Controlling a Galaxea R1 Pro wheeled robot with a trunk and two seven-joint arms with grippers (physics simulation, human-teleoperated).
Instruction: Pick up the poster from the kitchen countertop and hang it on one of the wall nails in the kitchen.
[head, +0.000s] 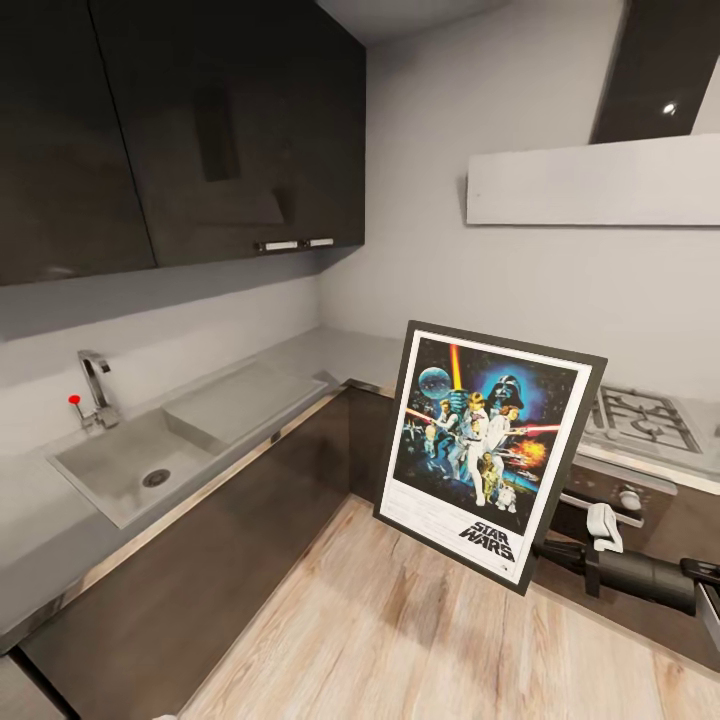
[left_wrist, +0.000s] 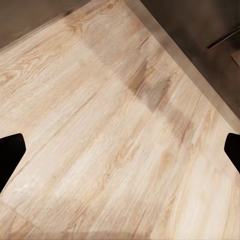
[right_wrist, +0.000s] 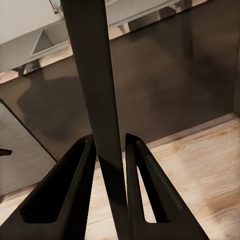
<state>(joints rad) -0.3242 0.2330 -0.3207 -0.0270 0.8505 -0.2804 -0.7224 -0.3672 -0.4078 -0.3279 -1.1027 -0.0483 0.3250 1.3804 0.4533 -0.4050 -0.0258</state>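
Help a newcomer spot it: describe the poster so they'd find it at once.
Where the grey countertop turns its corner, look in front of the dark cabinets. The poster hangs tilted there, clamped by the right pincer; black frame, white border, Star Wars figures.

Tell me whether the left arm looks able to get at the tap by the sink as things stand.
Probably not yet. The left hand hangs open over the wooden floor, while the tap stands at the back of the countertop, beyond the sink. Nothing blocks the way, but it looks far off.

Pale grey walls, glossy dark wall cabinets, light wooden plank floor.
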